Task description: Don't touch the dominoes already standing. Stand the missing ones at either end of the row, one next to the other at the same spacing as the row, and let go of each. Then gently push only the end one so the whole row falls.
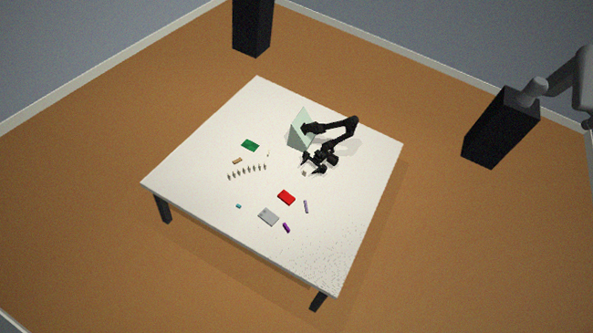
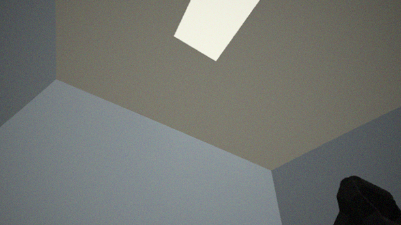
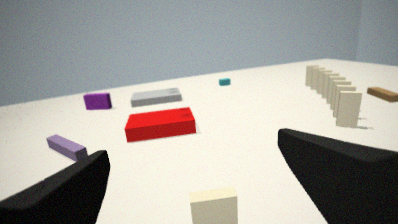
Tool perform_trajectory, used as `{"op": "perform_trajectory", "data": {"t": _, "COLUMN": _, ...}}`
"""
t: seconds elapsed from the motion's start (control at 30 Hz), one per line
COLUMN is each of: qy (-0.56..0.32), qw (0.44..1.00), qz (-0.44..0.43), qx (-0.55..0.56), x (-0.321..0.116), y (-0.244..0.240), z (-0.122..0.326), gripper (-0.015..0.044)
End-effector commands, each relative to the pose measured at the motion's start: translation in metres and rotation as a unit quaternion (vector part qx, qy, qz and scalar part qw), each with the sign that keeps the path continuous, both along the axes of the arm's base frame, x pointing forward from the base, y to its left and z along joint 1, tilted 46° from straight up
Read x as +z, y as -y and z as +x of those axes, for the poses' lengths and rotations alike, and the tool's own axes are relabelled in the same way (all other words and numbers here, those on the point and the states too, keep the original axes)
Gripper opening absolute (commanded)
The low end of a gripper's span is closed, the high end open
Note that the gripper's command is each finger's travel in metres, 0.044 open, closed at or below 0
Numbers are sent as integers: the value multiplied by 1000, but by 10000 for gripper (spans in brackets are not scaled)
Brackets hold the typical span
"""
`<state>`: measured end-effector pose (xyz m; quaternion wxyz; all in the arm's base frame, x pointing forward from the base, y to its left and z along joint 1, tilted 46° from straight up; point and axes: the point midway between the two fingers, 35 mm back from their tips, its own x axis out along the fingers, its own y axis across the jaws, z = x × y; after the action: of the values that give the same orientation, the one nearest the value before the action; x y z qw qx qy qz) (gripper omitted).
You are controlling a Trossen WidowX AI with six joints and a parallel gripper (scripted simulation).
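Gripper (image 1: 310,171) (image 3: 195,147) spread wide, nothing held; loose domino (image 1: 304,173) (image 3: 214,207) btwn fingertips, apart from std row (image 1: 248,170) (image 3: 331,90).

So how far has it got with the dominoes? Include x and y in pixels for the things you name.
The row of dominoes (image 1: 248,170) (image 3: 331,90) is standing, not yet toppled. The gripper (image 1: 310,168) (image 3: 195,147) is open, holding nothing, with a loose domino (image 1: 304,173) (image 3: 214,210) between its spread fingers, away from the row. Adding the missing ones and the final push apparently remain.
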<state>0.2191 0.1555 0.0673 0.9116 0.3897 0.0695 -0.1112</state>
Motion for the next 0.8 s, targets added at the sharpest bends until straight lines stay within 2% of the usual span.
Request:
{"op": "perform_trajectory", "data": {"t": 0.0, "qy": -3, "qw": 1000, "qz": -7, "qx": 1, "x": 9, "y": 18, "z": -1, "gripper": 440}}
{"op": "perform_trajectory", "data": {"t": 0.17, "qy": -25, "qw": 1000, "qz": -16, "qx": 11, "x": 7, "y": 14, "z": 6, "gripper": 440}}
{"op": "perform_trajectory", "data": {"t": 0.43, "qy": -219, "qw": 970, "qz": -47, "qx": 96, "x": -7, "y": 5, "z": 60, "gripper": 440}}
{"op": "perform_trajectory", "data": {"t": 0.57, "qy": -275, "qw": 952, "qz": -66, "qx": 121, "x": -14, "y": 14, "z": 67, "gripper": 440}}
{"op": "perform_trajectory", "data": {"t": 0.77, "qy": -396, "qw": 892, "qz": -77, "qx": 204, "x": -27, "y": 32, "z": 67, "gripper": 440}}
